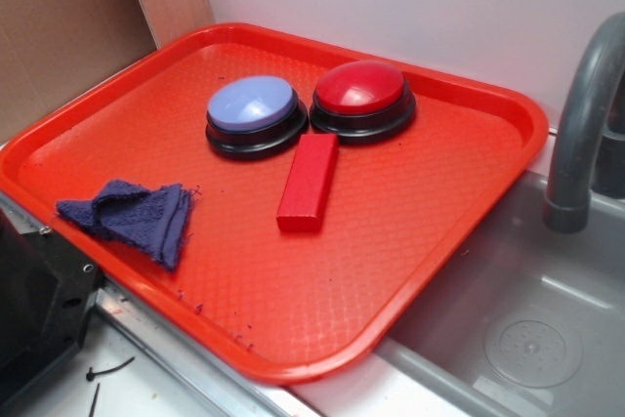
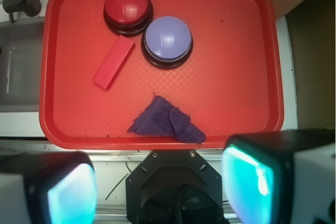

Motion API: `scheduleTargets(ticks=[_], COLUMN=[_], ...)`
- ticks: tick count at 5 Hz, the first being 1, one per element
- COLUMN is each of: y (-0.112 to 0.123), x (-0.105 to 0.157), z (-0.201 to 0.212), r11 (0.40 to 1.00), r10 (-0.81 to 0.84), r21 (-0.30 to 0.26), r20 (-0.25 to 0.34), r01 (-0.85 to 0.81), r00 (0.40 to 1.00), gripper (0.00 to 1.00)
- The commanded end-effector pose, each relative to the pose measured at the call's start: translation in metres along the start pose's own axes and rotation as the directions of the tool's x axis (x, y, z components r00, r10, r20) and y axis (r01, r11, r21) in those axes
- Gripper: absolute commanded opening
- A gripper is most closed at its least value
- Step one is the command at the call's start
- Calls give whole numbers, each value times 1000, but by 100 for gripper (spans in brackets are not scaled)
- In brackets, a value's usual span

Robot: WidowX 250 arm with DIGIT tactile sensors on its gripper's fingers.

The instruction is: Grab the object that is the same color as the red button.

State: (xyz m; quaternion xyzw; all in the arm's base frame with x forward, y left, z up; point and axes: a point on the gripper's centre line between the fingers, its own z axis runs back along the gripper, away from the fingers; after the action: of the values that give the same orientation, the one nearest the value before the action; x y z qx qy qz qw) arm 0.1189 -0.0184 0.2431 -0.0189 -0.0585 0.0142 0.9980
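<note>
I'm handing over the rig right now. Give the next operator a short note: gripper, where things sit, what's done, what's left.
Gripper: open, empty, high above the near edge of the tray.
Red block: flat on the tray, one end close to both buttons.
Red button and blue button: side by side at the far end.
Purple cloth: crumpled nearer the arm.
Done: nothing grabbed.
Left: descend, close on the block, lift.

Your exterior view looks down at a slant from beside the tray [image 1: 88,134], fairly near, with the wall at 12 o'clock and the sink [image 1: 508,310] at 4 o'clock. Your wrist view looks straight down from high above, the whole tray [image 2: 241,77] in frame, the gripper [image 2: 163,192] at 6 o'clock and the sink [image 2: 18,72] at 9 o'clock. Both views share the tray and part of the sink.
</note>
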Motion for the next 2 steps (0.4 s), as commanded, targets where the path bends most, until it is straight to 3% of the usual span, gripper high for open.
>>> scheduleTargets(ticks=[1, 2], y=[0, -2], x=[0, 11], z=[0, -11], r11=[1000, 982], r10=[0, 188], r21=[0, 13], r20=[0, -20], r01=[0, -188], r00=[1000, 982], gripper=[100, 100])
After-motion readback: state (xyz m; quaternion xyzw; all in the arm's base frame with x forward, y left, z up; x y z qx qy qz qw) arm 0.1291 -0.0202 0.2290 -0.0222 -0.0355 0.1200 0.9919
